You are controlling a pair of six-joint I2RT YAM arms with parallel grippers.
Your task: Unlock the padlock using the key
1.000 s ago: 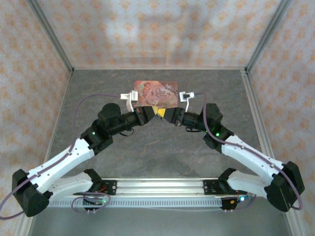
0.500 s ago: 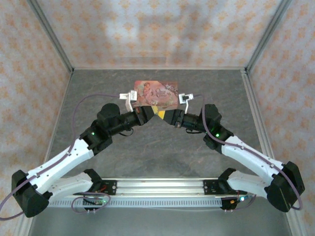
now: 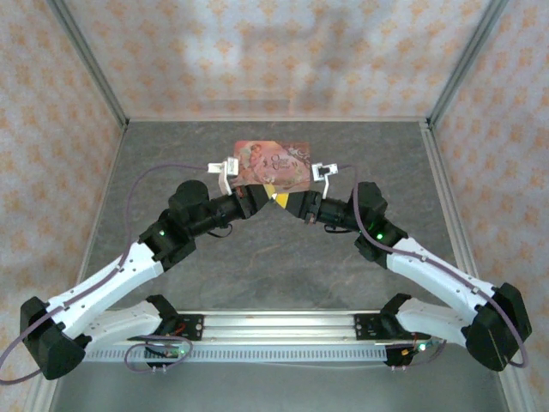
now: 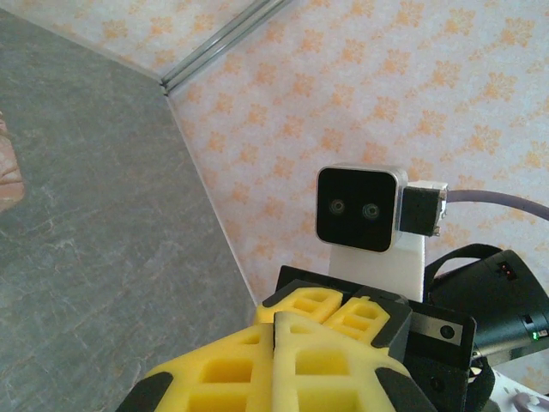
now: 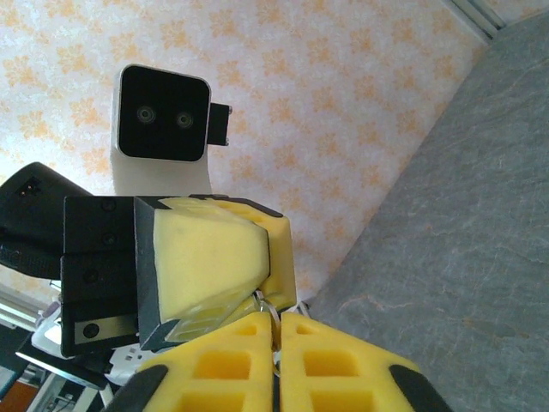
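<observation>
My left gripper (image 3: 268,194) and right gripper (image 3: 281,200) meet tip to tip above the table, just in front of the pink tin. In the right wrist view my right gripper (image 5: 276,316) is shut on a thin silver metal ring (image 5: 263,300) that sticks out at its tips. The ring touches the tip of the left gripper's yellow fingers (image 5: 214,249). I cannot tell whether this ring belongs to the padlock or to the key. In the left wrist view my left gripper (image 4: 274,314) is shut with nothing showing in its seam. The blue padlock body and the brownish key are hidden.
The pink picture-lidded tin (image 3: 274,160) lies flat on the grey table (image 3: 274,257) directly behind the grippers. Patterned walls with metal corner posts (image 3: 86,60) enclose the table on three sides. The rail (image 3: 274,324) with the arm bases runs along the near edge.
Almost nothing. The right gripper has closed slightly further, and both stay shut, tip to tip.
</observation>
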